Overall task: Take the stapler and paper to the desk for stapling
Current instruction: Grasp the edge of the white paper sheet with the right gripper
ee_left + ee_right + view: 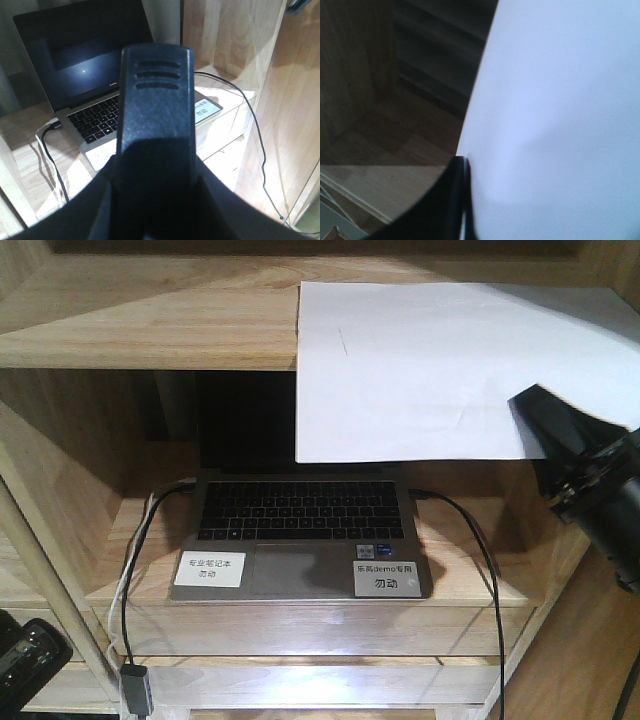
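Note:
The white paper (430, 360) hangs in the air in front of the shelf unit's upper board, hiding part of it. My right gripper (548, 430) is shut on its lower right corner. The sheet (560, 100) fills most of the right wrist view, pinched against a dark finger (461, 200). In the left wrist view the black stapler (155, 115), with three grooves near its end, stands up between the fingers of my left gripper (155, 205), which is shut on it. That gripper's body (25, 660) shows at the lower left of the front view. The desk is out of view.
An open laptop (300, 530) with two white labels (210, 569) sits in the wooden shelf unit (120, 330). Black cables (480, 570) run from both its sides down over the shelf front. A wooden side panel (290, 125) stands at the right.

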`<state>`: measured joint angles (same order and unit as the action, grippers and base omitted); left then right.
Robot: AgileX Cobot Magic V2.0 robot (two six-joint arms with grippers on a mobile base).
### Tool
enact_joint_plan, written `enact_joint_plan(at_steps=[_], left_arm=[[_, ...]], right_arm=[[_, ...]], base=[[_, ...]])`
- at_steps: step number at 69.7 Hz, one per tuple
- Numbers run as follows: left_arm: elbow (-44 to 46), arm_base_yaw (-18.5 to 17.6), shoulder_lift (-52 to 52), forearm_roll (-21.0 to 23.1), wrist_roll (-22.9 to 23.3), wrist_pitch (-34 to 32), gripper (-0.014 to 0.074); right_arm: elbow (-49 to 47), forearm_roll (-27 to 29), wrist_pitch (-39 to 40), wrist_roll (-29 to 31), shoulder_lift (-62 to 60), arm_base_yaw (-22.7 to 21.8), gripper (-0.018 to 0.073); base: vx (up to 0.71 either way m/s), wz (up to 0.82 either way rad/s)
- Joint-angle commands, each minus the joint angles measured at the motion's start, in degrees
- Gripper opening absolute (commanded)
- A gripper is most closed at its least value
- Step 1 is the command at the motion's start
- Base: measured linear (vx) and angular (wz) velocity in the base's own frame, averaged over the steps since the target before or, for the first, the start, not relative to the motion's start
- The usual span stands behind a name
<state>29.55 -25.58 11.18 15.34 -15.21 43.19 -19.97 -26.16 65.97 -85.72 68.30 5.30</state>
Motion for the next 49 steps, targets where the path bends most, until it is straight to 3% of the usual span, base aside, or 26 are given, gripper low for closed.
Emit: enact_joint_plan(at_steps=[1,16,32,41,49], left_arm=[[1.6,-0.32,0.53,1.47,0.1,-6.21,-0.0007],[1.6,-0.32,0.53,1.47,0.1,-6.21,-0.0007],[1.6,-0.32,0.53,1.47,0.1,-6.27,-0.0007],[1.6,-0.32,0.53,1.47,0.1,-6.27,-0.0007],[1.6,-0.32,0.53,1.47,0.1,-6.27,-0.0007]], right_arm=[[-1.73,1.83,11.02,0.15,-1.39,0.44,-0.0015],[-1.54,2.72,11.02,0.99,-7.62,0.44,-0.0008],[-1.49,-0.45,10.54,6.19,-18.15,0.44,-0.0006],[1.49,0.51,5.08,6.59,-24.32,0.44,-0.0005],[7.2,4.36,-4.4,6.16,-31.04,0.44,-0.0005]], base=[[0.0,0.0],[0.0,0.0],[0.0,0.0],[0.0,0.0],[0.0,0.0]])
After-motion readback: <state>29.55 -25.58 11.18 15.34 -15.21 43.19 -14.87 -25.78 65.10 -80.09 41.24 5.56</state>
